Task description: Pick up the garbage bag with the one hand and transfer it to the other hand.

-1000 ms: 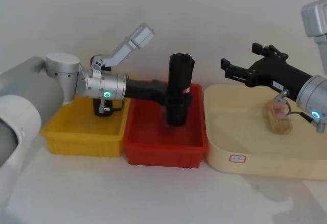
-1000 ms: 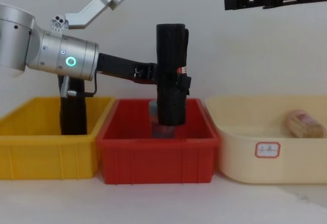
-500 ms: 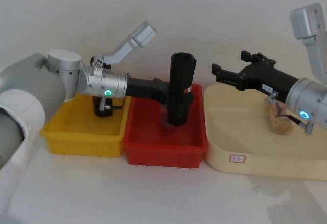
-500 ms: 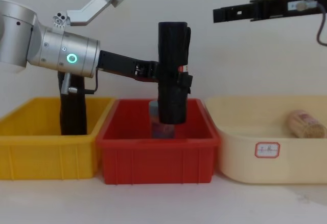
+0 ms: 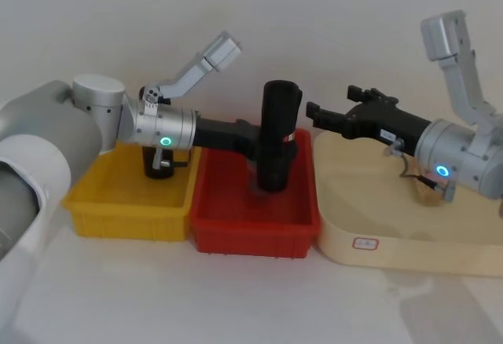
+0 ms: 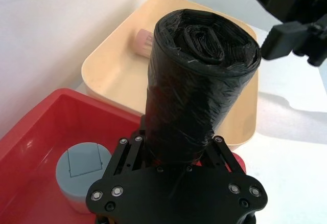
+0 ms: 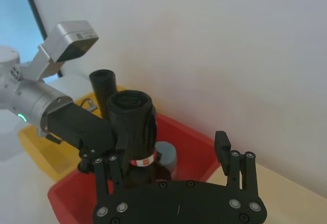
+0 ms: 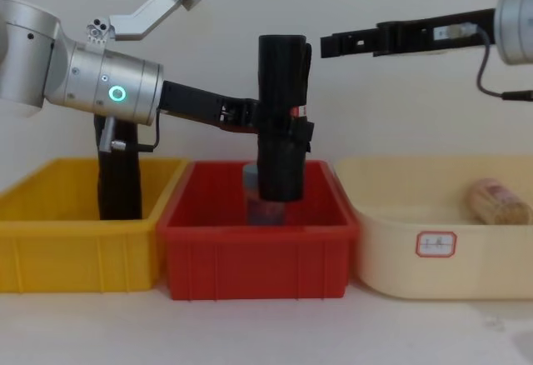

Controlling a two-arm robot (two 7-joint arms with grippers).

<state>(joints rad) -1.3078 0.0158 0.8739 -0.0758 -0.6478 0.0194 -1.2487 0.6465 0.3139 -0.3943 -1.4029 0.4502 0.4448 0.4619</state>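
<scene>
Above red bin (image 8: 258, 252), left tool (image 8: 280, 128) clamped on garbage bag (image 8: 281, 73), half-hiding grey jar (image 8: 265, 212), right tool (image 8: 327, 46) spread apart

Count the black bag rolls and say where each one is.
2. One roll is held by the left gripper over the red bin; the second roll stands in the yellow bin behind the left arm.
</scene>
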